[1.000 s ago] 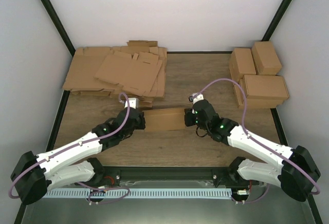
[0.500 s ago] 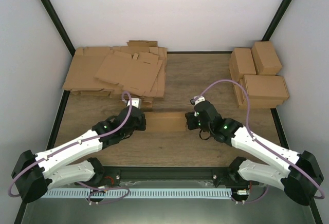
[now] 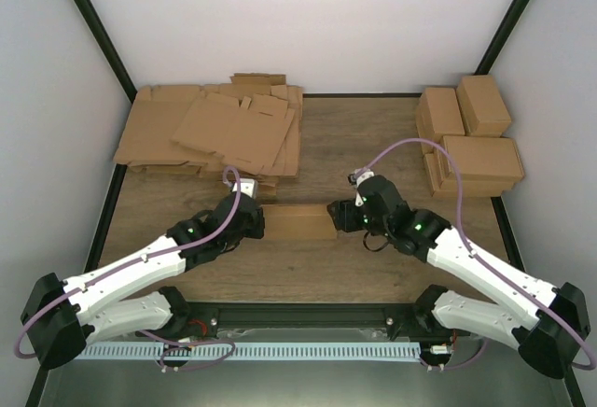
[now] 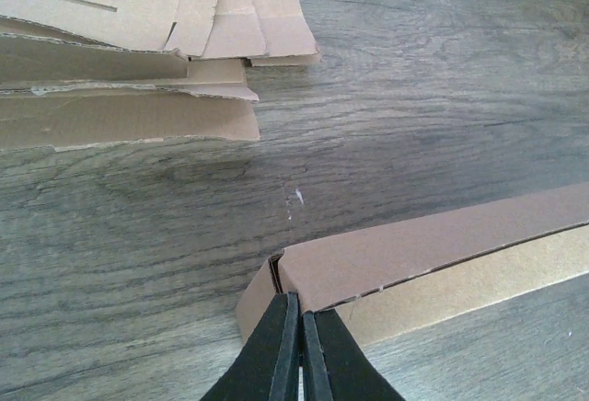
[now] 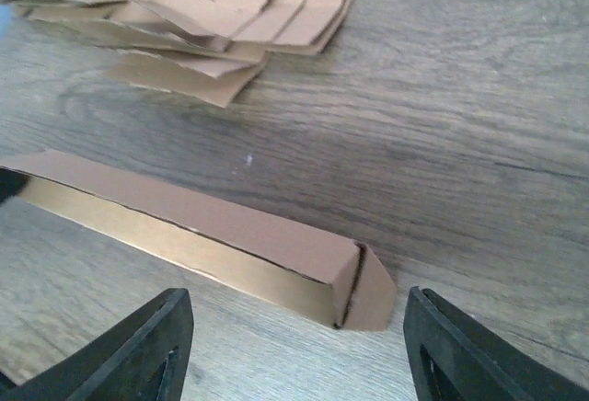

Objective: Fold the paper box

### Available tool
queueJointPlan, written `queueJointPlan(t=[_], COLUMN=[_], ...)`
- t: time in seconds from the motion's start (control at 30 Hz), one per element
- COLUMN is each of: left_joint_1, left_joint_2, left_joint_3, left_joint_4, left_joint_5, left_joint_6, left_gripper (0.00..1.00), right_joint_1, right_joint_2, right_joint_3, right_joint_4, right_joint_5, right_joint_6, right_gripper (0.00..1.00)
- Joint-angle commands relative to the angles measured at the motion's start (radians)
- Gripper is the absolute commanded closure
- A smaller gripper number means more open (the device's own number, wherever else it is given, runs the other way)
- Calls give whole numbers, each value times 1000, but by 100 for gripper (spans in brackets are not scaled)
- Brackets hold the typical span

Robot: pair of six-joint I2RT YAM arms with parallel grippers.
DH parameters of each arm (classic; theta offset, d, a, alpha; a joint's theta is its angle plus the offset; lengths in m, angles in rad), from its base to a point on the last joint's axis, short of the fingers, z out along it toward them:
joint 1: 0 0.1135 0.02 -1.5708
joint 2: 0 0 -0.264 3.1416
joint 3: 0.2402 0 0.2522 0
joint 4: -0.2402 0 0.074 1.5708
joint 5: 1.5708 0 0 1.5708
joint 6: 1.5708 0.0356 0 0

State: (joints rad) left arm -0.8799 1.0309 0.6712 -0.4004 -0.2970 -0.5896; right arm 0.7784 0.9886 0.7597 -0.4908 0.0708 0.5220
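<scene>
Box, brown, long and low, lying mid-table between the two arms. Left gripper: fingers pressed together, tips against the box's left end. Right gripper: fingers spread wide, gripping nothing, just off the right end. Beyond: flat sheets heaped far left; made-up boxes stacked far right.

This is a robotics lab work cell rather than a home or a shop. Bare white walls and black frame posts close in a wood-grain table. Two white-and-black robot arms trailing purple cables are bolted to a black rail at its near edge. A heap of flat cardboard sheets lies at the rear left, made-up brown boxes are stacked at the rear right, and a single paper box lies between the arms.
</scene>
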Motion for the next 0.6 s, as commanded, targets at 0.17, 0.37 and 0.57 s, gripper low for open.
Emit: queueJointPlan(t=[0.17, 0.37, 0.57], left_joint_1=[-9, -14, -23], left_joint_2=[6, 11, 17], left_joint_3=[8, 11, 11], left_joint_4=[-83, -86, -86], left_joint_5=[41, 36, 25], left_joint_6=[35, 33, 28], left_gripper=[96, 96, 96], right_joint_1=[-105, -118, -119], right_joint_2=[-34, -2, -5], right_joint_3=[79, 64, -1], right_joint_4=[24, 46, 78], right_joint_5=[-36, -83, -145], right_joint_6=[147, 157, 195], right_gripper=[37, 50, 60])
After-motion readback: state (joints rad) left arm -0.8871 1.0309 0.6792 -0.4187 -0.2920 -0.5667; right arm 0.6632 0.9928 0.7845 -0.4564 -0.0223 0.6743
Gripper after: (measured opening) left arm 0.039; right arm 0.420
